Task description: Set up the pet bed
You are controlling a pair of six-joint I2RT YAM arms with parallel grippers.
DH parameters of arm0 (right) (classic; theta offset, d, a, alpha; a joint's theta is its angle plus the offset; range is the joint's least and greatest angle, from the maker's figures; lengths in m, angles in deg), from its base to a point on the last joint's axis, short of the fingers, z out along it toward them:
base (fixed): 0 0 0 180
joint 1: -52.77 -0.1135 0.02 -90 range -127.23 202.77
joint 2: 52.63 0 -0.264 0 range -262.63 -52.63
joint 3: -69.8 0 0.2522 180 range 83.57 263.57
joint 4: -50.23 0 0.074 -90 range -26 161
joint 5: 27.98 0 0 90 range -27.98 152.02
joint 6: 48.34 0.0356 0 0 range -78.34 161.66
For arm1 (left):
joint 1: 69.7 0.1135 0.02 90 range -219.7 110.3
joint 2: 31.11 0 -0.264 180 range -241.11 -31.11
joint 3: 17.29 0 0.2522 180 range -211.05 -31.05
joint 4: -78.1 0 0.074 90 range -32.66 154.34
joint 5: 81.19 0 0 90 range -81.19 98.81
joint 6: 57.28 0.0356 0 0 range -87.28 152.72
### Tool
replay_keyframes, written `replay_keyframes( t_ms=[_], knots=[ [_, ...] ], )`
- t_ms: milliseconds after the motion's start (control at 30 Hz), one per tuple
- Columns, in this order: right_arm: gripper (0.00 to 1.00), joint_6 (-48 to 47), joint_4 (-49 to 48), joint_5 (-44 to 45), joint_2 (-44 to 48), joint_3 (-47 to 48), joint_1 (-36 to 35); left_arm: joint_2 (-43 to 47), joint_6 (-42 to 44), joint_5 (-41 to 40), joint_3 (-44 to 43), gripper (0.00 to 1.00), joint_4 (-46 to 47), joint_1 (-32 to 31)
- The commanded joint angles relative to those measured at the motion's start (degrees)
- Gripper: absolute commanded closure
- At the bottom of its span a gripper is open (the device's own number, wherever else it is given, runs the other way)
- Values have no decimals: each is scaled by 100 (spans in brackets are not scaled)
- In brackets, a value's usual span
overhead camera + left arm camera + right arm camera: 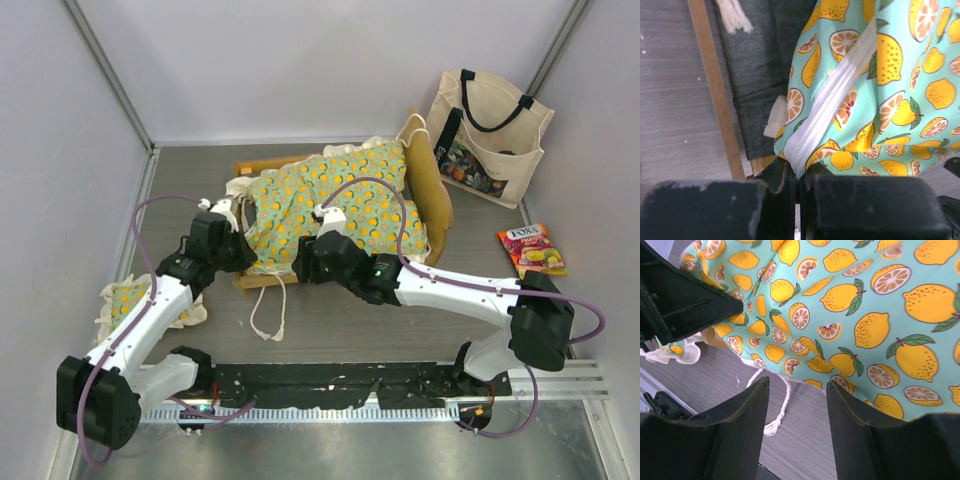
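The pet bed's light-wood frame (pixel 432 190) stands mid-table, and the green lemon-print mattress cushion (pixel 335 200) lies bunched over it. My left gripper (pixel 240 232) is at the cushion's left end. In the left wrist view my left gripper (pixel 799 175) is shut on the cushion (pixel 880 75) at its white zipper seam (pixel 835 95), beside the wood rail (pixel 715 85) and grey base (pixel 757 65). My right gripper (pixel 303 262) hovers at the cushion's near edge. In the right wrist view my right gripper (pixel 797 390) is open over the table, with the cushion (pixel 865 305) above it and a white tie cord (pixel 777 415) below.
A small matching ruffled pillow (pixel 125 300) lies at the left under my left arm. A cream tote bag (pixel 485 135) leans in the back right corner. A candy packet (pixel 533 250) lies on the right. A tie cord (pixel 268 310) trails toward the near edge.
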Motion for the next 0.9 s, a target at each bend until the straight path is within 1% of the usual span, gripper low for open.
replay_keyframes(
  t_ms=[0,67,133,167,200,267,300,400,467,533,567,633,667,733,800,867],
  knots=[
    [46,47,-251,-24,-19,285,8,-173,111,-370,-212,100,-628,24],
    [46,64,-260,-33,-19,277,8,-234,59,-221,-107,100,-497,24],
    [46,64,-225,-16,16,268,17,-348,-11,-19,-107,93,-409,16],
    [46,47,-216,-16,42,251,8,-357,-64,43,-115,86,-391,24],
    [46,38,-225,-33,77,207,8,-323,-108,122,-124,75,-339,16],
    [46,11,-295,-156,244,128,-1,-191,-178,157,-124,65,-277,16],
    [46,29,-295,-182,340,92,-18,-121,-257,140,-142,53,-277,24],
    [45,81,-313,-209,692,-258,-176,239,-345,9,-238,37,-425,24],
    [45,152,-348,-200,929,-434,-299,477,-346,-185,-291,34,-575,24],
    [45,240,-313,-113,1026,-646,-527,705,-424,-439,-379,27,-882,16],
    [45,266,-330,18,1070,-716,-641,810,-460,-675,-397,26,-1127,16],
    [45,362,-461,98,1106,-874,-993,1013,-599,-922,-397,23,-1296,16],
    [45,363,-480,177,1089,-883,-1116,1257,-661,-1159,-388,22,-1470,24],
    [45,380,-532,239,887,-840,-1467,1513,-994,-1388,-371,19,-1630,24],
    [45,381,-637,21,659,-744,-1591,1917,-1197,-1503,-301,18,-1805,16],
    [46,302,-717,2,264,-629,-1749,2181,-1521,-1556,-239,17,-2007,16]
  ],
)
